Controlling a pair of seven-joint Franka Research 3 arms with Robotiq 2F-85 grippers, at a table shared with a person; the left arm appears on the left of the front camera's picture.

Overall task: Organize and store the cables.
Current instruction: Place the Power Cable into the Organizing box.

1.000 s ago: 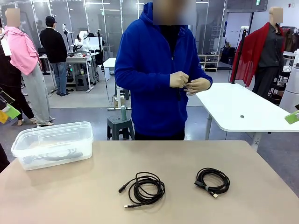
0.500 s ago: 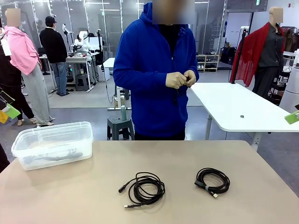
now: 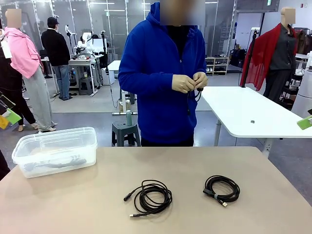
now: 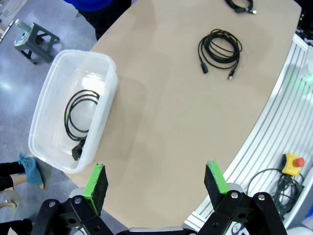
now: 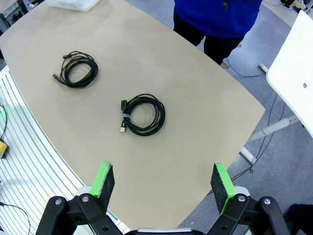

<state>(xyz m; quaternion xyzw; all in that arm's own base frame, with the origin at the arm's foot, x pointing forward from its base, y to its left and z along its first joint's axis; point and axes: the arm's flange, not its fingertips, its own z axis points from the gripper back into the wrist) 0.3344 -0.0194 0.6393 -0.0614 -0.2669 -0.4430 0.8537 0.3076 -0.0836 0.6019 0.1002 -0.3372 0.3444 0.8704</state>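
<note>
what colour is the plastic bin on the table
Clear, see-through plastic; the bin shows best in the left wrist view.

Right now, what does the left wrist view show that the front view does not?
Left wrist view: a look straight down into the clear bin, where one coiled cable lies plainly, and the left gripper, open above the tan table.
Front view: the person at the far side, hands at the chest holding a dark cord.
Shared: the bin, the table, and two loose coils on it, the middle coil and the right-side coil.
</note>
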